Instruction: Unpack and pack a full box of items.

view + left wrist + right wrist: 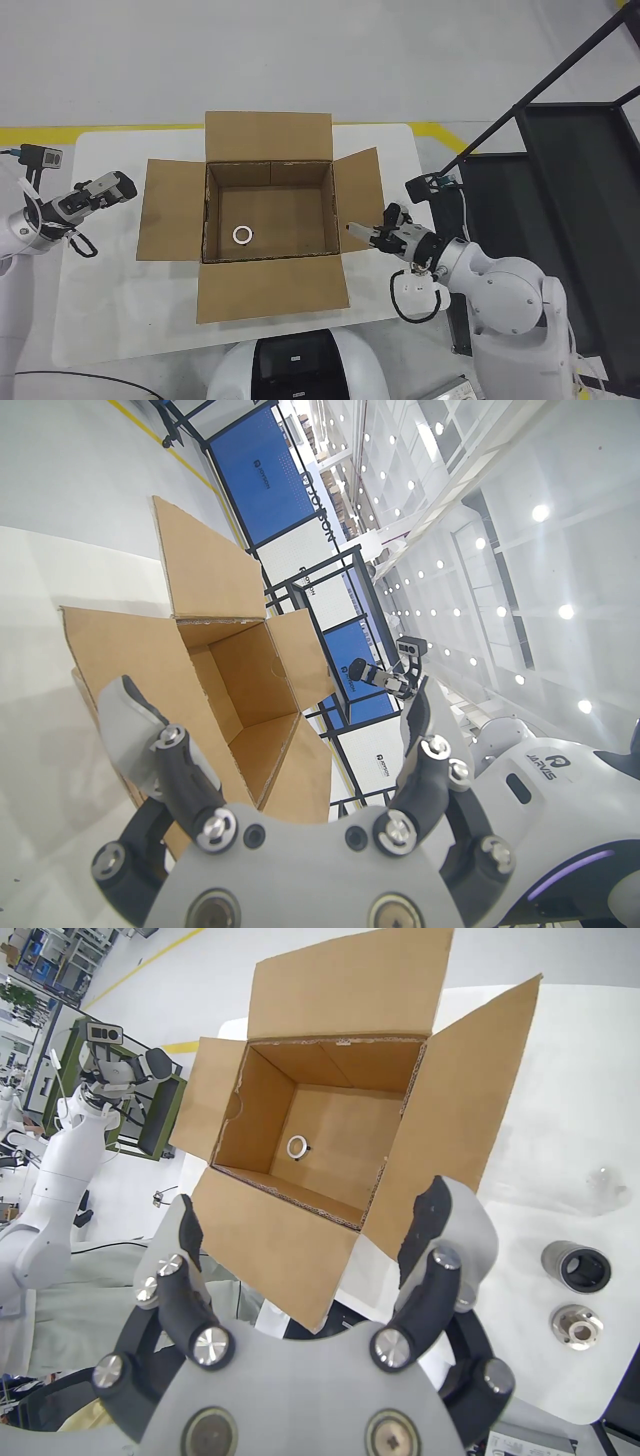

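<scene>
Right gripper (310, 1213) wide open, empty, just right of box (170, 210); left gripper (272, 710) likewise, left side (flanking, likely ready to reach in). Ring (242, 235) alone on box floor; flaps (268, 135) splayed for access.

Overhead and both wrist cameras share the box (290, 215).

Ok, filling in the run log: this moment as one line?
box: flaps open | white ring: on box floor | left gripper: open, empty, beside box | right gripper: open, empty, beside box
</scene>
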Controlling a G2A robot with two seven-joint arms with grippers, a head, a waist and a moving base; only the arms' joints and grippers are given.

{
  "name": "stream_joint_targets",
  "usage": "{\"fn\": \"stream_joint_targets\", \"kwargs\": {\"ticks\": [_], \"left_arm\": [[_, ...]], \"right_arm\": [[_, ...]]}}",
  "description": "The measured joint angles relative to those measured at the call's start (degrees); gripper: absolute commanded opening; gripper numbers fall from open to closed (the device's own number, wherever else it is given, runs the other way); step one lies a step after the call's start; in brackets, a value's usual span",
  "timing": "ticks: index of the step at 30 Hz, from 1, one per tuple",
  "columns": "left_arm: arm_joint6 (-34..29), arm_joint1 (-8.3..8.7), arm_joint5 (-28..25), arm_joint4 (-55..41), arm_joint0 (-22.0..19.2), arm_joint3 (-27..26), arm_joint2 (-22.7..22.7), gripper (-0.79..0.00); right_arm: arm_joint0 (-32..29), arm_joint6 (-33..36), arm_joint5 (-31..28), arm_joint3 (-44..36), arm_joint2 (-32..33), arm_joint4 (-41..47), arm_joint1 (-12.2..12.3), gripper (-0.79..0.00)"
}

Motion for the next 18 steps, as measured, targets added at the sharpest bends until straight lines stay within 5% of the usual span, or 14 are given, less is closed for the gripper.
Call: {"fn": "stream_joint_targets", "kwargs": {"ticks": [13,18], "left_arm": [[0.0,0.00,0.0,0.0,0.0,0.0,0.0,0.000],[0.0,0.00,0.0,0.0,0.0,0.0,0.0,0.000]], "right_arm": [[0.1,-0.3,-0.4,0.5,0.1,-1.1,0.2,0.000],[7.2,-1.3,-4.8,6.8,-8.2,-3.0,0.4,0.000]]}}
